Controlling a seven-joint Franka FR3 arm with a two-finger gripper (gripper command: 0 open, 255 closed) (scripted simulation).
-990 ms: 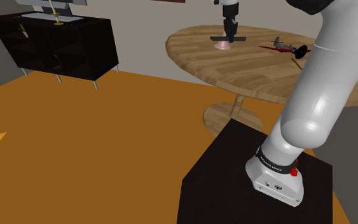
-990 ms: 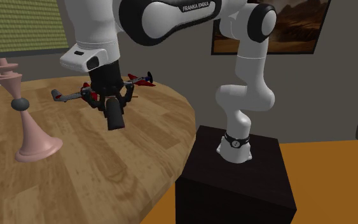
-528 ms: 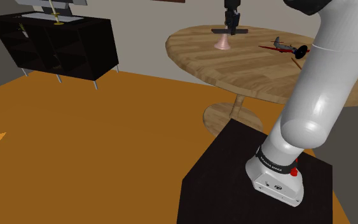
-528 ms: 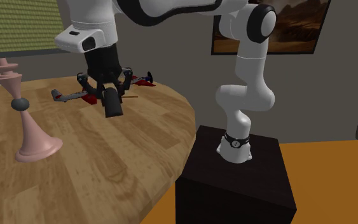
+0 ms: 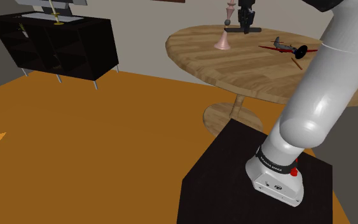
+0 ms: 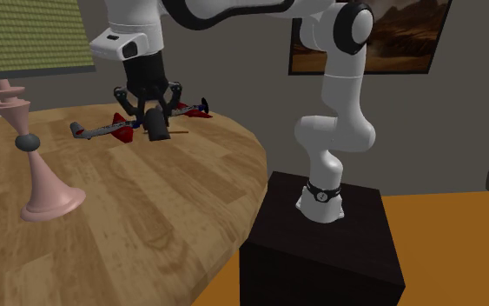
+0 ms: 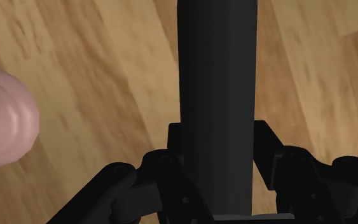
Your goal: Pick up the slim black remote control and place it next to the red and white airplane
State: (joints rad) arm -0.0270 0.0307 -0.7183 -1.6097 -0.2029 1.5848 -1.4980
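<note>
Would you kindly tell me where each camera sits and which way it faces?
Shoulder view: behind the stand, looking down toward the round table; the arm's lower links show.
Second exterior view: beside the table, facing the arm; the gripper clasps the remote near the airplane.
Wrist view: at the wrist, looking along the clasped remote at the tabletop.
All share the pink ornament.

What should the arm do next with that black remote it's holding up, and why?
Probably carry it sideways toward the airplane before lowering. The tool is shut on the remote above the table, and the wrist view has the pink ornament beside it, so it looks short of the airplane.
</note>
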